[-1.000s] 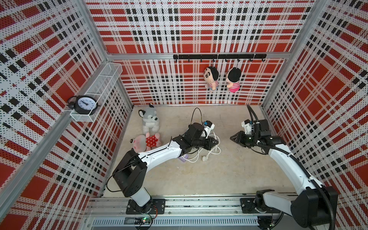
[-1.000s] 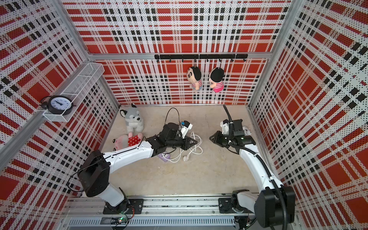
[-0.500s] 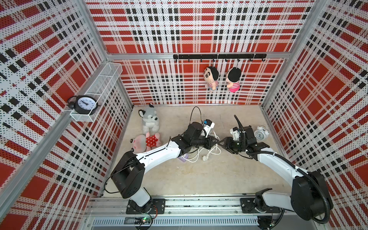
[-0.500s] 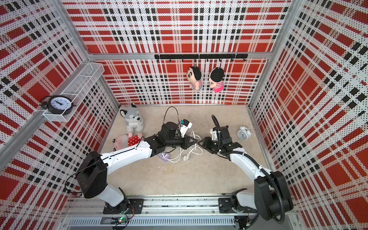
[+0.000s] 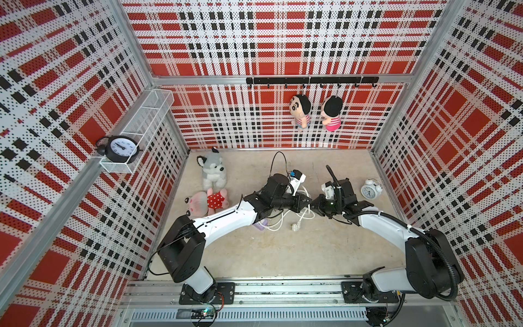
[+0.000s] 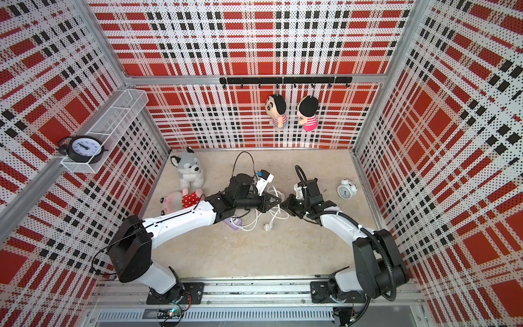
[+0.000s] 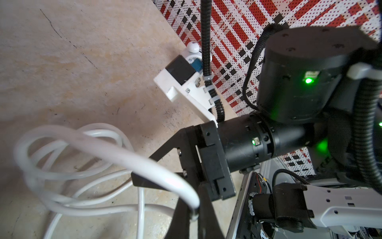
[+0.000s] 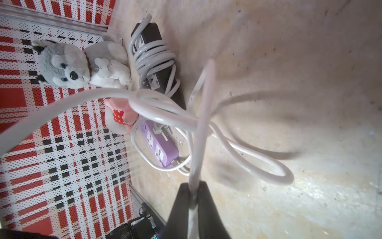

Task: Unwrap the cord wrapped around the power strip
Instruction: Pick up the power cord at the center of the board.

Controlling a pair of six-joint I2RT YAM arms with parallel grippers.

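The purple power strip (image 8: 161, 147) lies flat on the floor, and in both top views only its end (image 5: 261, 225) shows from under the left arm. Its white cord (image 8: 203, 124) sprawls beside it in loose loops (image 5: 276, 226), with the plug (image 5: 295, 226) resting on the floor. My left gripper (image 7: 195, 215) is shut on one strand of the cord (image 7: 103, 149). My right gripper (image 8: 193, 186) is shut on another strand, lifted off the floor. The two grippers meet almost tip to tip above the loops (image 5: 308, 201) (image 5: 316, 203).
A black power strip (image 8: 159, 68) with a grey cord wound round it lies by the husky plush (image 5: 212, 170). A pink plush (image 5: 206, 201) sits near the left arm. A white alarm clock (image 5: 370, 191) stands by the right wall. Two dolls (image 5: 300, 111) hang on the back wall.
My right arm has swung in from the right wall to the cord loops, then closed on a strand. The left gripper has kept its grip and hardly moved.
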